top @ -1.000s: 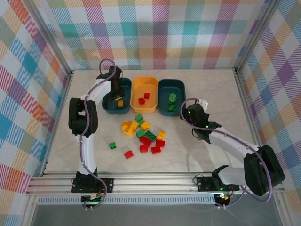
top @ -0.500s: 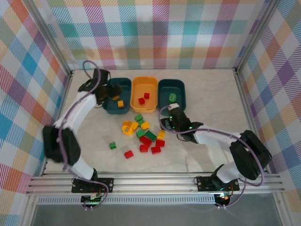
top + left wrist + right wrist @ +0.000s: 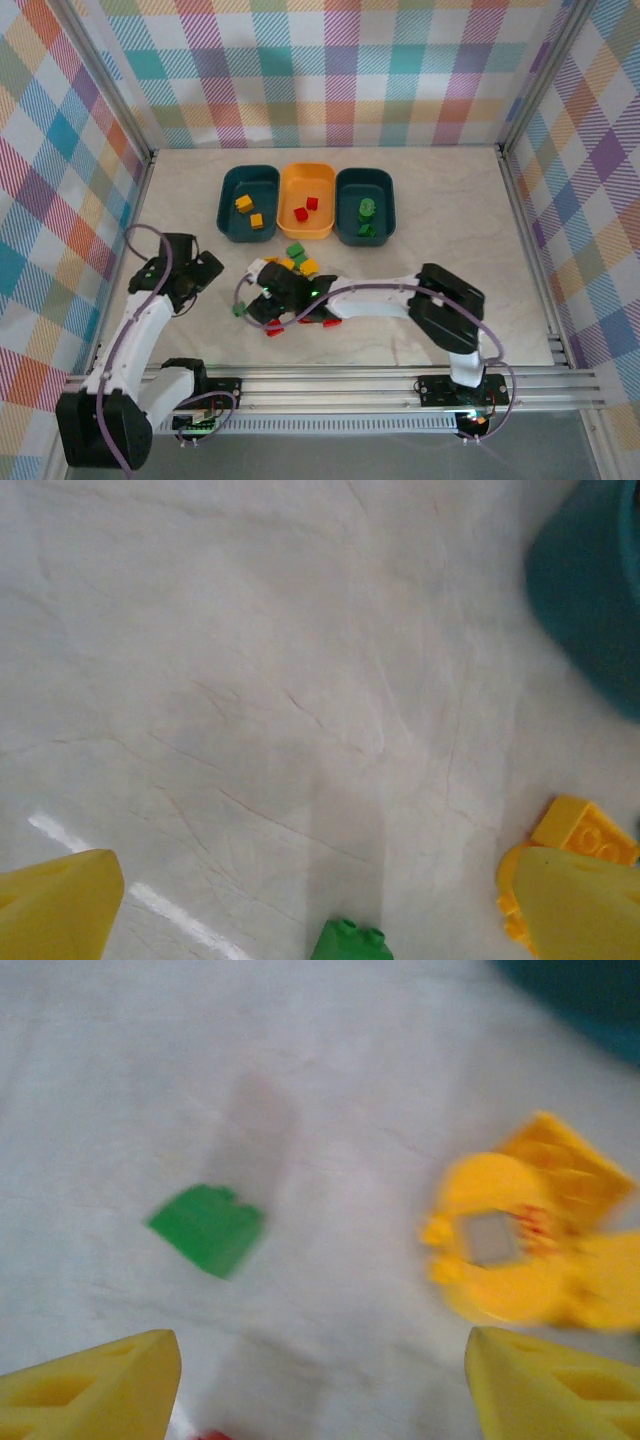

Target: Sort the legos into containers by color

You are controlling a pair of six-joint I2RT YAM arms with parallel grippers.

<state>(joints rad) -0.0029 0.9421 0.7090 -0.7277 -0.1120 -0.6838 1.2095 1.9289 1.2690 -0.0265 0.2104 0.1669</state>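
**Right arm lines up on the stray green brick**

Both tools are free. The left gripper [image 3: 315, 908] stands wide apart with nothing between its yellow fingers [image 3: 55, 905]; the right gripper [image 3: 322, 1380] is also parted and empty, hanging near a small green plastic brick [image 3: 205, 1228]. That brick lies alone just left of the loose heap of red, yellow and green plastic bricks [image 3: 300, 262] at mid-table.

I judge this brick to be the pick in hand. I want the fingers centred over it and square to its flat sides, then a carry to the right dark teal plastic bin [image 3: 388, 205] at the far edge, where greens lie. The left dark teal plastic bin [image 3: 226, 205] holds yellows; the orange-yellow plastic bin [image 3: 306, 172] between them holds reds.

The tabletop [image 3: 450, 200] is pale, marbled and smooth, so a nudged brick may skid; pastel plaid cloth walls [image 3: 330, 70] close in three sides.
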